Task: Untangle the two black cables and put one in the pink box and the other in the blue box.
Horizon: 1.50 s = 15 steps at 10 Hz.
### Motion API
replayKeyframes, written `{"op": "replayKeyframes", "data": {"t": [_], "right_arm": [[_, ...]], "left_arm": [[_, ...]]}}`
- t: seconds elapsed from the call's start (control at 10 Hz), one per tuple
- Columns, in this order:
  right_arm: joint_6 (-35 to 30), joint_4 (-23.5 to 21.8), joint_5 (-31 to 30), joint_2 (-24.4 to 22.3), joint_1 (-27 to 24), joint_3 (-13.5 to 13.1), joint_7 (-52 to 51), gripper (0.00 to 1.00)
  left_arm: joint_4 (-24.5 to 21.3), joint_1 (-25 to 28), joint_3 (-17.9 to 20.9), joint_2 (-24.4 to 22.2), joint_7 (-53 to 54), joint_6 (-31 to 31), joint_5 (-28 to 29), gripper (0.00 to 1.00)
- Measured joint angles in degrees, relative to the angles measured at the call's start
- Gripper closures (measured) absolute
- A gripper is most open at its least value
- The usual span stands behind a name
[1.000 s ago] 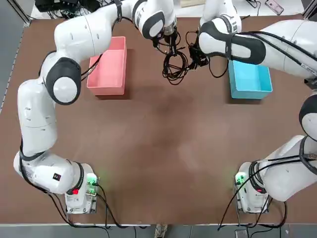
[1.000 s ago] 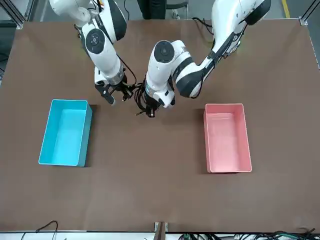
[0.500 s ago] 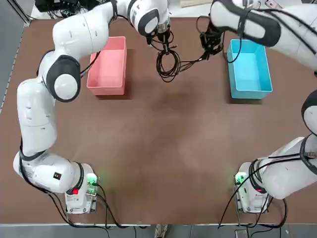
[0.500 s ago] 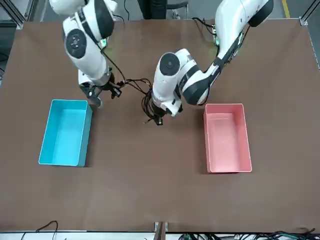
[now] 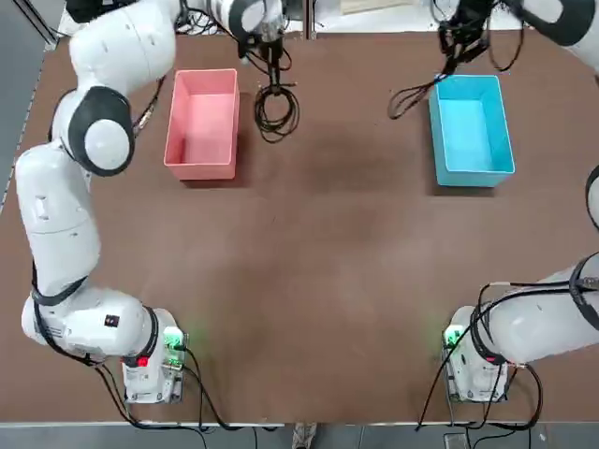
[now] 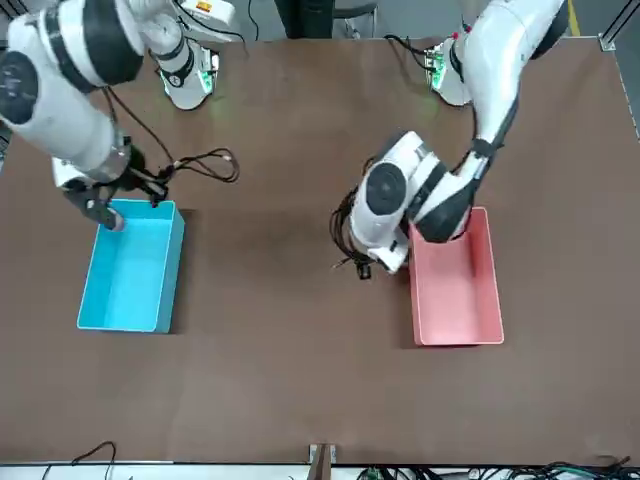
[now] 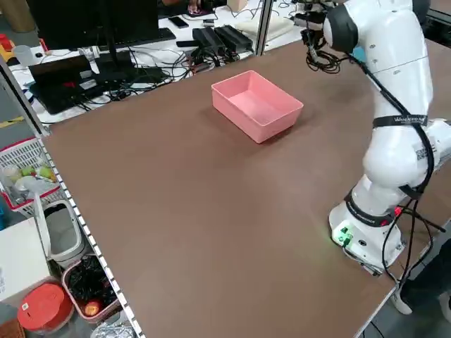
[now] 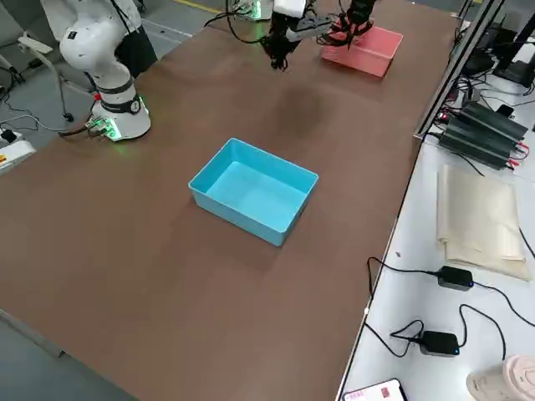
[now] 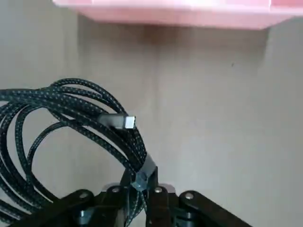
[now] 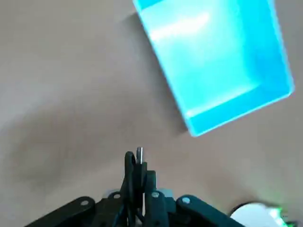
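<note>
We have the 2 cables apart and 1 in each claw, so we judge the untangling done and the placing step in hand, with 0 cables in a box. Our left claw [image 9: 143,182] is closed on the coiled cable [image 5: 277,114], which hangs above the bench [image 5: 309,281] just beside the pink box [image 5: 202,175]. Our right claw [image 10: 137,182] is closed on the looser cable [image 5: 409,101], near the far end of the blue box [image 5: 475,178], with the loop hanging out to the box's side.

Next, we would carry the coil sideways until all of it is over the pink box, lower it, then open the claw. On the right we need to bring the trailing loop inside the blue rim before letting go; otherwise it could drape over the wall or catch on it.

The top view shows the gap between the 2 cables and both boxes together, but hides how the coil is pinched. The left wrist view gives us that: strands and a tie [image 9: 144,171] at the fingertips, with a metal plug [image 9: 123,121] standing free. The right wrist view shows only a short piece and a metal tip [image 10: 139,154]; the loop's spread appears in the front view instead.
</note>
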Motion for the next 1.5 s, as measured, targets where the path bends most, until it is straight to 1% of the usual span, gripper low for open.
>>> {"op": "replayKeyframes", "data": {"t": [0.1,0.2,0.3,0.4,0.5,0.6,0.7,0.8,0.9,1.0,1.1,1.2,1.3,1.5], "right_arm": [[0.06,-0.11,-1.2,0.05,-3.61,-0.02,-6.6,0.88],[0.4,-0.16,-1.45,0.12,-7.5,-0.09,-13.4,0.88],[1.29,-0.37,-1.48,0.19,-10.95,-0.14,-19.24,0.88],[3.08,-1.07,-1.51,0.28,-13.25,-0.16,-23.3,0.88],[5.14,-2.23,-1.54,0.35,-14.45,-0.13,-25.87,0.88],[7.47,-3.48,-1.55,0.43,-14.93,-0.12,-27.29,0.88],[11.2,-5.26,-1.56,0.58,-14.98,-0.04,-27.77,0.88],[16.15,-7.87,-1.68,0.93,-14.98,0.08,-27.93,0.88],[20.39,-10.42,-2.06,1.85,-15.05,0.11,-28.84,0.88],[23.23,-11.89,-2.34,3.42,-15.52,0.11,-30.66,0.88],[25.4,-12.33,-2.61,5.28,-16.69,0.1,-33.29,0.88],[27.31,-12.35,-2.7,6.96,-18.39,0.08,-36.45,0.88],[28.85,-12.32,-2.7,8.2,-20.15,0.06,-39.26,0.88],[31.43,-12.33,-2.7,9.92,-21.56,0.1,-41.38,0.88]], "left_arm": [[-0.36,4.65,-2.72,-0.82,4.29,-3.46,-0.01,0.85],[-1.68,9.57,-4.79,-1.59,8.58,-4.9,0.03,0.85],[-3.88,14.33,-5.97,-2.02,12.93,-5.04,0.08,0.85],[-6.62,18.35,-6.62,-2.05,16.63,-4.65,0.86,0.85],[-10.02,21.89,-7.58,-2.03,18.56,-2.59,2.82,0.85],[-13.68,25.96,-9.63,-2.04,19.79,0.58,4.64,0.85],[-17.04,30.12,-11.77,-2.12,21.02,3.51,6.27,0.85],[-19.86,32.84,-12.57,-2.13,21.82,6.76,8.03,0.85],[-21.72,33.83,-12.51,-1.96,22.09,9.42,9.83,0.85],[-22.84,33.92,-12.29,-1.48,22.08,11.22,11.98,0.86],[-23.59,33.82,-11.79,-0.74,22.03,12.94,13.84,0.84],[-23.99,33.81,-11.0,-0.06,22.04,14.31,14.63,0.74],[-24.04,33.85,-10.48,0.31,22.06,14.76,14.8,0.6],[-23.34,34.24,-10.71,-0.22,22.04,14.79,14.82,0.28]]}}
